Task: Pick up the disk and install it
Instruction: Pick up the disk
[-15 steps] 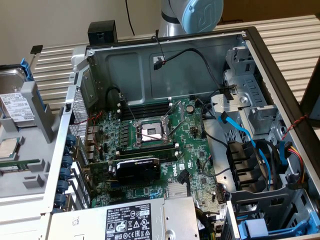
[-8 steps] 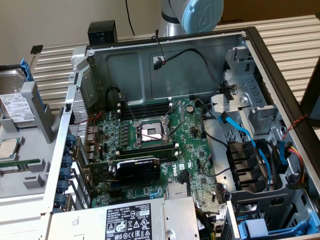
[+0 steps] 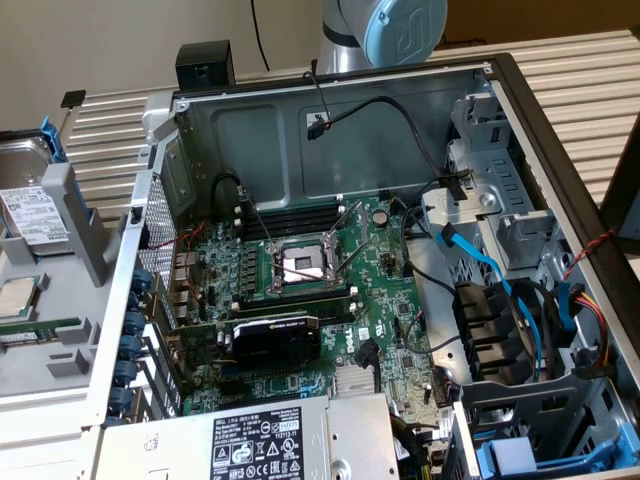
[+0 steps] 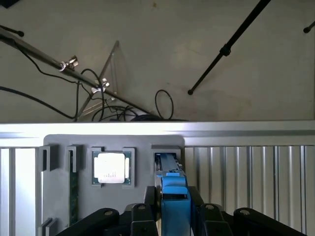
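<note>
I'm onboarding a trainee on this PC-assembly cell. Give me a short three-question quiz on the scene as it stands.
1. True or false: the disk already sits inside the computer case.
2. Which part lies in the grey holder beside the disk? A) CPU chip B) fan C) screwdriver
3. What colour is the disk's carrier frame?
Key: 1 false, it stands in the holder; 2 A; 3 blue.

Robotics lab, PC-assembly test setup. Open computer case (image 3: 330,250) on slatted aluminium table (image 3: 590,70). Robot arm (image 3: 390,30) behind case. Grey parts fixture (image 3: 60,380) beside case, exterior view's left. Stand legs (image 4: 231,44), loose cables (image 4: 98,105) on floor (image 4: 147,49) beyond table.
</note>
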